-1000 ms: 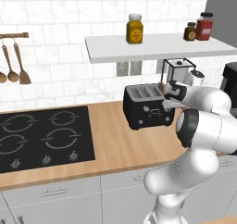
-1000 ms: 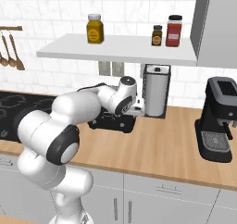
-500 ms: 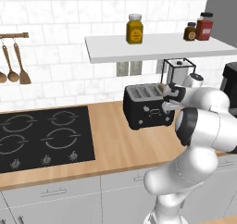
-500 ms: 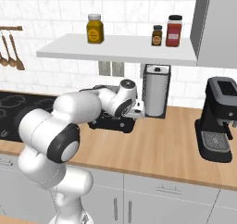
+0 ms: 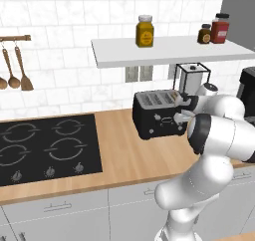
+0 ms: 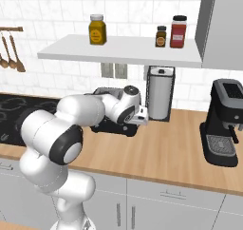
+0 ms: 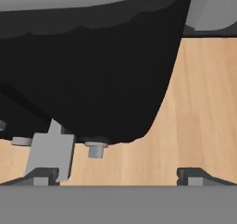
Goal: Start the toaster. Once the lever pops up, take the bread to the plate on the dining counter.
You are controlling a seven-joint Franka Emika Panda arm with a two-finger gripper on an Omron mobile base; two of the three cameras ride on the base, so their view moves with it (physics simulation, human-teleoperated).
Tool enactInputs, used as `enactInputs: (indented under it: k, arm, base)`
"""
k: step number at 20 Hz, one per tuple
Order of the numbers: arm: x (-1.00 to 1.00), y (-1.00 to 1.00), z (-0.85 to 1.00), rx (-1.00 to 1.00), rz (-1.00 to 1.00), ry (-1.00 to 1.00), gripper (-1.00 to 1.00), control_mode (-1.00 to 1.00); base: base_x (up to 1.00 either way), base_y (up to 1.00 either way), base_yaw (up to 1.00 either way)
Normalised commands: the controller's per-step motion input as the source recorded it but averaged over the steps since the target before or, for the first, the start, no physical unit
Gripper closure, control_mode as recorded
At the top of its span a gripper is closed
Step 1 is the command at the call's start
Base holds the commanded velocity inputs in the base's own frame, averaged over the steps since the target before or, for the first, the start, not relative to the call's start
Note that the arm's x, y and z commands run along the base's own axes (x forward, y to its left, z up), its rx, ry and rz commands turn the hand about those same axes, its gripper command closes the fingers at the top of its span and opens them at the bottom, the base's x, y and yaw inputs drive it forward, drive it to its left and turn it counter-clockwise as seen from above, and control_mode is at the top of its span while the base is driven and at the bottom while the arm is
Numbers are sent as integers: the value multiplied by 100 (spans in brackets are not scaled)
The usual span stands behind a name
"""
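Two dark fingertips (image 7: pixel 41 177) spread wide, boxy matte-black toaster (image 5: pixel 157 113), smooth wood counter (image 7: pixel 203 112).

Arm bent sharply at the elbow, forearm reaching forward, wrist turned so the hand points steeply down. Gripper (image 7: pixel 118 174) open, jaws wide apart; both dark fingertips (image 7: pixel 192 174) seen low in the hand view, nothing between them. From the left base view the gripper (image 5: pixel 180 108) seems pointed mostly downward, though the fingers are hard to make out.
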Motion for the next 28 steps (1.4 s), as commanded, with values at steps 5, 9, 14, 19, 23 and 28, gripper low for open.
enactInputs:
  k: [5, 9, 14, 19, 23, 28]
  arm:
    - [0, 0, -23, 0, 0, 0, -100, -100]
    - [0, 0, -20, 0, 0, 0, -100, -100]
    - [0, 0, 0, 0, 0, -2, -100, -100]
    - [-4, -3, 18, 0, 0, -15, -100, -100]
    - [-6, 0, 67, 0, 0, -23, -100, -100]
    - [0, 0, 80, 0, 0, -18, -100, -100]
  base:
    - [0, 0, 0]
    - [0, 0, 0]
    - [0, 0, 0]
    - [0, 0, 0]
    - [0, 0, 0]
    - [0, 0, 0]
